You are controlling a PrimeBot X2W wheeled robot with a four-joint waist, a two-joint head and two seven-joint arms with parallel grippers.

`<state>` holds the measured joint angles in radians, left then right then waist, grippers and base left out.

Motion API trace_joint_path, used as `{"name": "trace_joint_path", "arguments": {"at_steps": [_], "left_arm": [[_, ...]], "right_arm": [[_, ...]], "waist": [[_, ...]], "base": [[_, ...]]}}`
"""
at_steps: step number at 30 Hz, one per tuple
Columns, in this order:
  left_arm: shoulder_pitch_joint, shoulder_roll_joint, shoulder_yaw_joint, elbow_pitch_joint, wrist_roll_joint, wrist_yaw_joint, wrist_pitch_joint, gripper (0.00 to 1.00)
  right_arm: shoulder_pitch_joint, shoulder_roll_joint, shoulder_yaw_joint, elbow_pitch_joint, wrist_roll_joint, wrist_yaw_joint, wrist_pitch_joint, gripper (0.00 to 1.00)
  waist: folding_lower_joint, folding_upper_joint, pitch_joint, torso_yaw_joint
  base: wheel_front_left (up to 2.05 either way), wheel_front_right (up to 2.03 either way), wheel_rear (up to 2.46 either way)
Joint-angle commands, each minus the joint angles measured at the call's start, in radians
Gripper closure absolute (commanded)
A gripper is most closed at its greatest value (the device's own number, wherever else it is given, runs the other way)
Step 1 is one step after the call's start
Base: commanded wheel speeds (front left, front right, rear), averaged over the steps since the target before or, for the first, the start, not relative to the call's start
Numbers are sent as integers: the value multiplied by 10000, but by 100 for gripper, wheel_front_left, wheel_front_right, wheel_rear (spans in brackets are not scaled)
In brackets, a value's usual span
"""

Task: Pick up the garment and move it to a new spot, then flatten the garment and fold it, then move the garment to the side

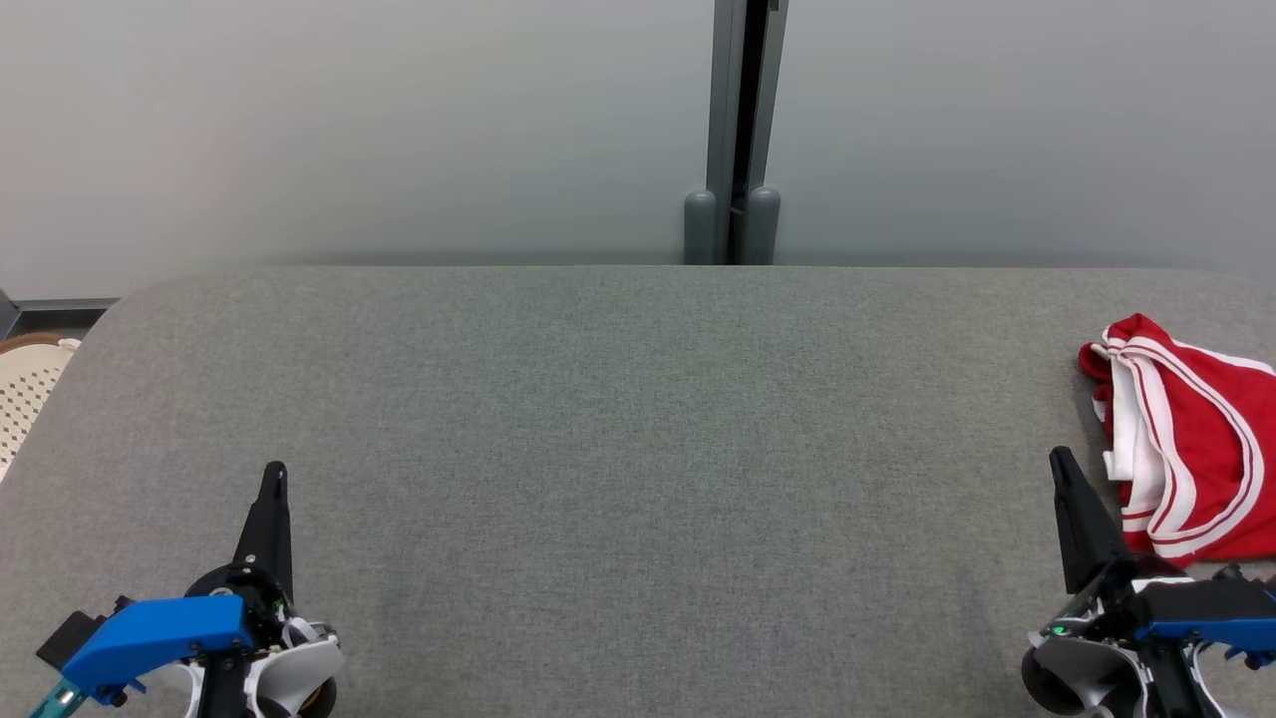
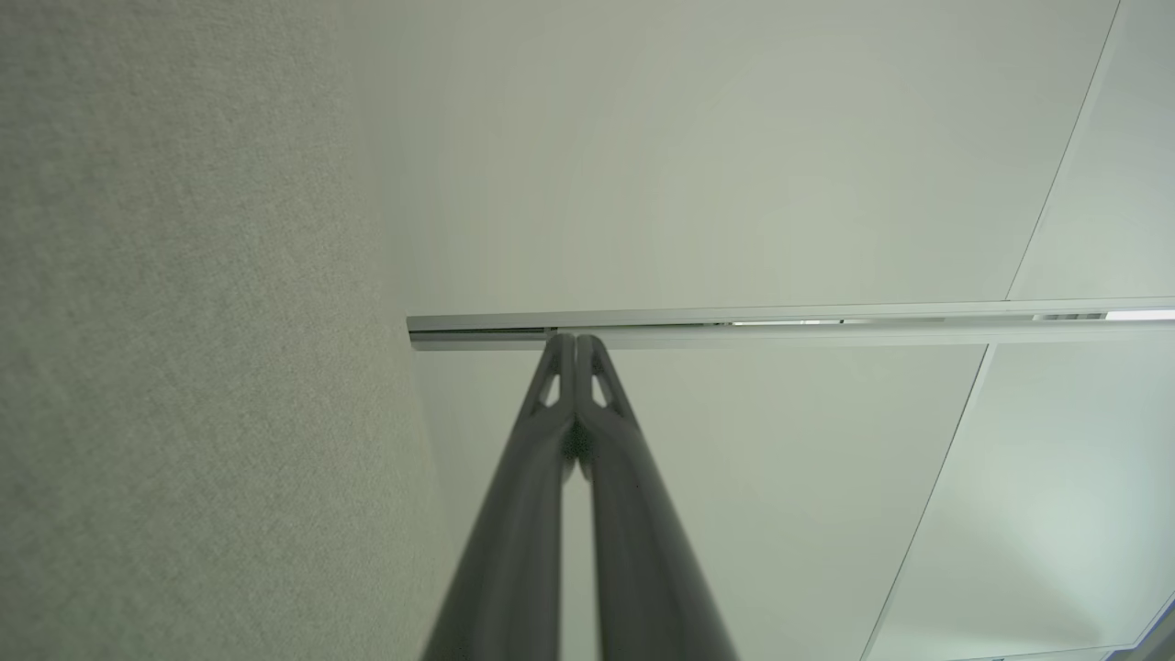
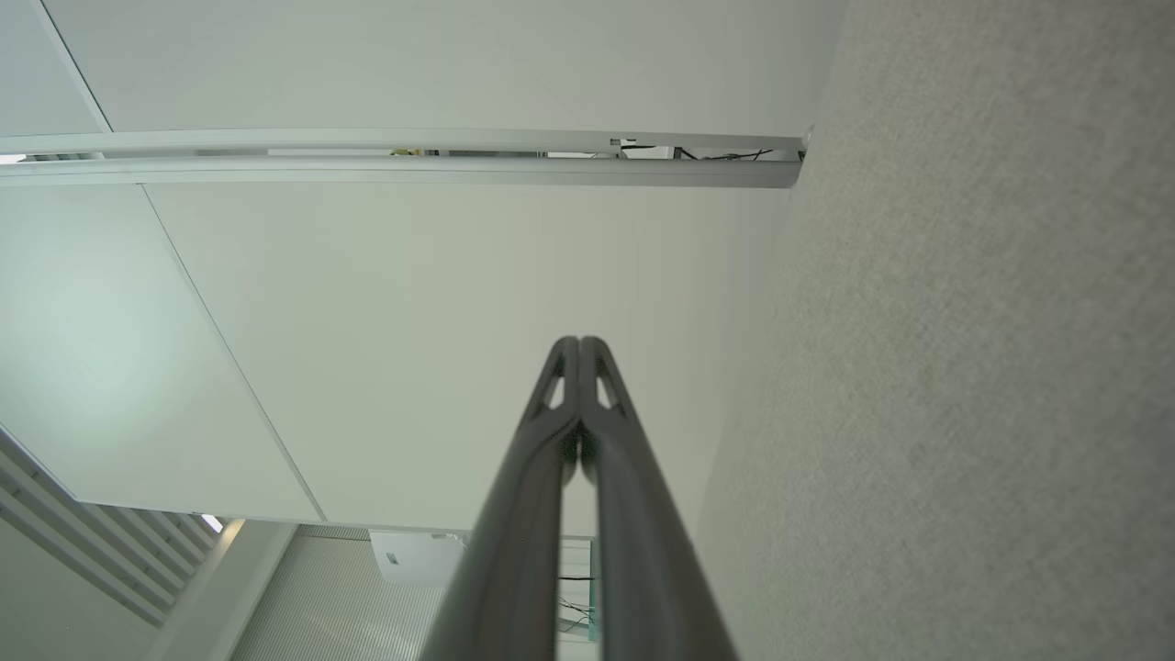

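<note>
1. The garment, red with white banded edges, lies bunched at the far right of the surface and is cut off by the edge of the head view. Its long axis runs roughly from the far side to the near side, and its narrower gathered end points away from the robot.
2. The surface is covered in grey woven textile and has rounded far corners. Behind it stand pale grey wall panels, divided by a dark vertical post. A cream perforated object sits beyond the left corner.
3. The left end effector rests at the near left, its fingers pressed together and holding nothing. The right end effector, likewise closed and empty, lies just beside the garment; contact cannot be told.
4. The left wrist view shows the closed fingertips against pale panels and a metal rail. The right wrist view shows its closed fingertips, a similar rail and slatted panelling.
</note>
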<state>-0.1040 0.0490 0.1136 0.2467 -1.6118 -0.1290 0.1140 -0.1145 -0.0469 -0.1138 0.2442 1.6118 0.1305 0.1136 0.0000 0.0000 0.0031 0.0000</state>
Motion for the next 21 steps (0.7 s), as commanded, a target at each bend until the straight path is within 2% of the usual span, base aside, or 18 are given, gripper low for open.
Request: {"name": "trace_joint_path", "arguments": {"at_steps": [1, 21], "left_arm": [[-105, 23, 16, -45, -23, -32, 37, 100], [-105, 23, 15, -46, -24, -32, 36, 100]], "right_arm": [[127, -62, -21, -37, 25, 4, 43, 100], [126, -62, -20, -37, 25, 4, 42, 100]], "waist": [[0, 0, 0, 0], [0, 0, 0, 0]], "base": [[0, 0, 0], [0, 0, 0]]}}
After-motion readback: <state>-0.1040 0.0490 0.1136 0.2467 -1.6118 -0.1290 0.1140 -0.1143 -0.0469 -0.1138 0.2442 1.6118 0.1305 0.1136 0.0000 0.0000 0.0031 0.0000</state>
